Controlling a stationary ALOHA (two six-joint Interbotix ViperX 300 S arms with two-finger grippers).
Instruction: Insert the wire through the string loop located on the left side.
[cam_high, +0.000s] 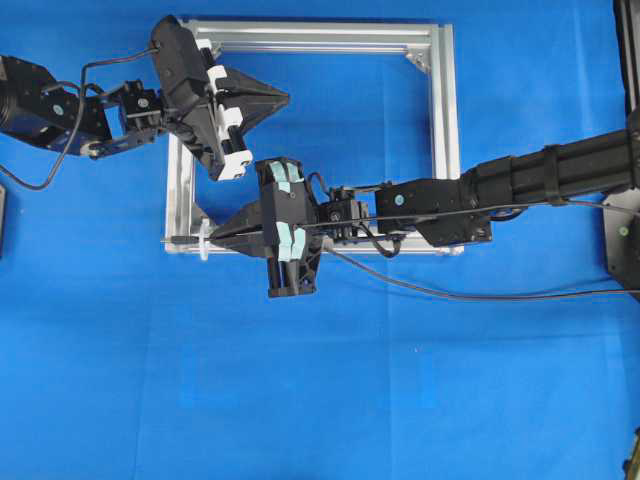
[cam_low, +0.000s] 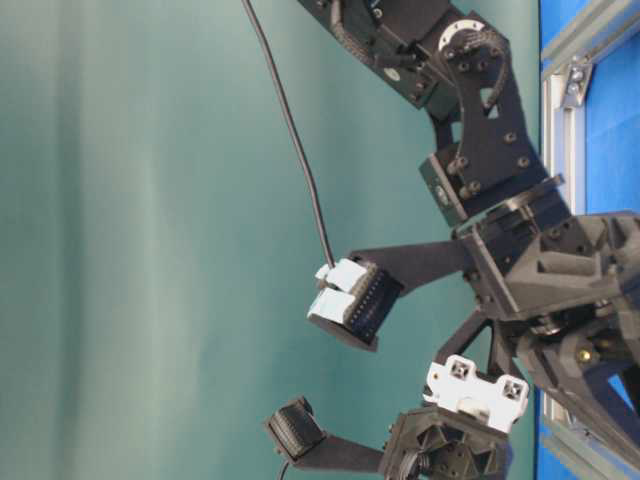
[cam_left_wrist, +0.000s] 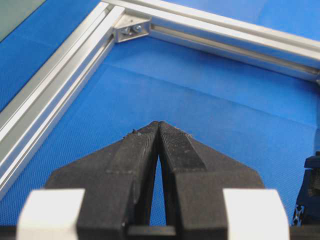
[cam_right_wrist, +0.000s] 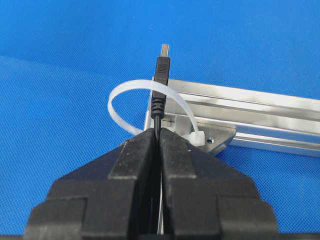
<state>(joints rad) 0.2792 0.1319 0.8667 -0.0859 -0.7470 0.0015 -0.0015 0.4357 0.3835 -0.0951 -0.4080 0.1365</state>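
Wire (cam_high: 480, 211): overhead, you've got it pinched in the right gripper (cam_high: 215, 236), w/ the plug end poking out past the tips toward the frame's (cam_high: 445, 120) lower-left corner. The loop (cam_high: 205, 240) sits right there, tiny and white on the rail. Too small in this view to say whether the tip is inside. Left gripper (cam_high: 283, 97) hangs over the frame's upper-left part, well apart from the loop, holding nothing.

Table-level view: the cable runs up and away from the right arm; loop hidden, so no help on progress.

Left wrist: fingers (cam_left_wrist: 172, 145) clenched on each other, nothing between them, blue table (cam_left_wrist: 210, 100) and frame corner beyond.

Right wrist: the best look. Fingers (cam_right_wrist: 175, 150) clamped on the wire (cam_right_wrist: 158, 107) just behind the plug. Plug tip (cam_right_wrist: 164, 50) stands past the loop (cam_right_wrist: 120, 95), and the white band looks to cross the plug body, so I'd judge the tip is at or just thru the ring, but can't tell front from behind for sure.

Left to do, by my read: push further till the cable itself is clearly thru. Approx. mid-insertion, not finished.
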